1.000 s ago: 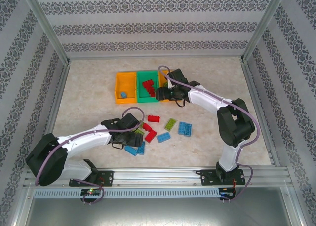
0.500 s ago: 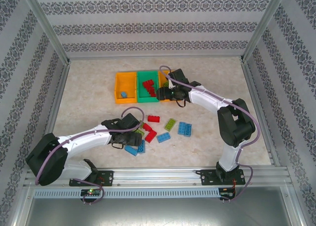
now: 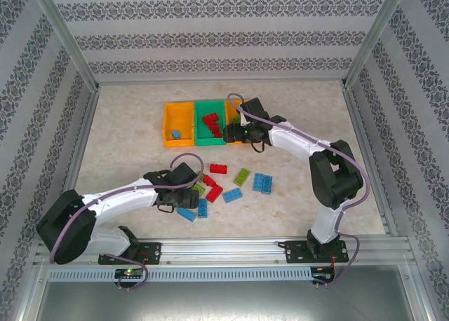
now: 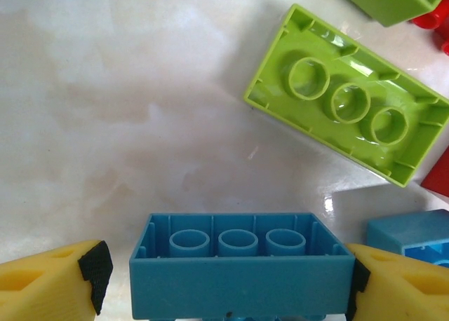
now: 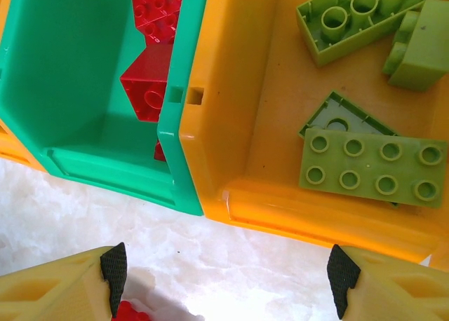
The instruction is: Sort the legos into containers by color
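Marbled tabletop (image 3: 126,139) aside, your left gripper (image 4: 224,282) has narrowed around the upturned blue plastic lego brick (image 4: 242,275), touching one end and just clear of the other, so the pickup looks imminent. Your right gripper (image 5: 224,282) hangs spread at the near edge of the joined orange and green plastic bins (image 5: 231,160).

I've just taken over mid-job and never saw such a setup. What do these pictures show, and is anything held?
Two robot arms stand at the near edge of a table. The wide picture looks down from above and behind them; each close-up comes from a camera on one wrist. Loose bricks, red, blue and light green, lie in front of them. Three joined bins stand behind: the left orange bin holds a lone blue brick, the green bin red bricks, the right orange bin light green bricks. The left gripper is open around an upturned blue brick, not clamped. The right gripper is open before the bins, bare table between its jaws.
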### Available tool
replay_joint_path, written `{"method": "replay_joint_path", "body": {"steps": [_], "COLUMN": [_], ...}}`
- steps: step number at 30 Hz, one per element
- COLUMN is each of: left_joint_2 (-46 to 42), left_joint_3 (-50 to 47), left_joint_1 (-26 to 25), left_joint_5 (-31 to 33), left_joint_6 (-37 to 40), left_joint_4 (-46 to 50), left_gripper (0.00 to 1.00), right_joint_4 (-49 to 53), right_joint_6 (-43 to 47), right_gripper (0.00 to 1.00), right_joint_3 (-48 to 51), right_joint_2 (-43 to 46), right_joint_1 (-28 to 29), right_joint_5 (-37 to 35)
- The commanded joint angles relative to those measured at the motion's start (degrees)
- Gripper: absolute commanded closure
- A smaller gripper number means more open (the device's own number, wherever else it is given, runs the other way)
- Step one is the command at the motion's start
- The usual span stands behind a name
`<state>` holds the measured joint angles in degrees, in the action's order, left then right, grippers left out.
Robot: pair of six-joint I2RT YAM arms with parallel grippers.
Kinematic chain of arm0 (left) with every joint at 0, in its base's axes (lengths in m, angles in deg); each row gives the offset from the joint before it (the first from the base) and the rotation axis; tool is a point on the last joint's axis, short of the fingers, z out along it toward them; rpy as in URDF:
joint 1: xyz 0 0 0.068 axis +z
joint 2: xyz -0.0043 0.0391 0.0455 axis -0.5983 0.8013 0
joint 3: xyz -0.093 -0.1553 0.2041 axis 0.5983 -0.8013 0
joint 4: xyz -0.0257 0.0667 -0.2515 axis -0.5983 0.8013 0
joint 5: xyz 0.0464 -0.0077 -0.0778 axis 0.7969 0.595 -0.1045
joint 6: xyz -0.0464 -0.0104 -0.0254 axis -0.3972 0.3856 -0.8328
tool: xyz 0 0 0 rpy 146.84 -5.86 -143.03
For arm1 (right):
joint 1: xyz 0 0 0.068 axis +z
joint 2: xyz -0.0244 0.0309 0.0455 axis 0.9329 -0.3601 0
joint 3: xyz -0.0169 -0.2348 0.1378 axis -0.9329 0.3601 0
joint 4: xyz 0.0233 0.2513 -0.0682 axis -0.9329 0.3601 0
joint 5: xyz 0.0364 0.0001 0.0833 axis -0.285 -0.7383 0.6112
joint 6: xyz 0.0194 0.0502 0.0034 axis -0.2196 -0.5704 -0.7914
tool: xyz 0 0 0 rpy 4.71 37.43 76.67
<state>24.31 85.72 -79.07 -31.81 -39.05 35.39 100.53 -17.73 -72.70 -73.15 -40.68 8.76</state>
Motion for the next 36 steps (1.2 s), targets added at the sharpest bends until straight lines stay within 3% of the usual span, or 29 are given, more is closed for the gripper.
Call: {"method": "replay_joint_path", "body": {"steps": [1, 14, 22, 28, 36], "left_joint_2": [0.5, 1.4, -1.0, -1.2, 7.3], "left_joint_3": [-0.3, 0.8, 6.5, 14.8, 28.7], "left_joint_1": [-0.8, -0.8, 1.1, 6.4, 18.5], "left_joint_5": [0.0, 1.9, 7.6, 9.5, 5.4], "left_joint_6": [-0.5, -1.0, 0.9, 6.2, 12.6], "left_joint_4": [-0.3, 0.7, 7.4, 9.4, 5.8], "left_gripper": [0.16, 0.37, 0.38, 0.38, 0.38], "right_joint_4": [-0.2, -0.5, -0.6, -1.0, -1.7], "right_joint_6": [-0.7, -0.7, -0.4, -0.1, -2.8], "right_gripper": [0.22, 0.22, 0.22, 0.22, 0.23], "right_joint_3": [1.0, 1.6, 3.7, 8.3, 18.3], "right_joint_2": [2.4, 3.0, 6.0, 11.1, 19.8], "right_joint_1": [-0.5, -0.9, -0.9, -0.8, 2.9], "right_joint_5": [-0.6, -0.8, -1.2, -2.1, -6.0]}}
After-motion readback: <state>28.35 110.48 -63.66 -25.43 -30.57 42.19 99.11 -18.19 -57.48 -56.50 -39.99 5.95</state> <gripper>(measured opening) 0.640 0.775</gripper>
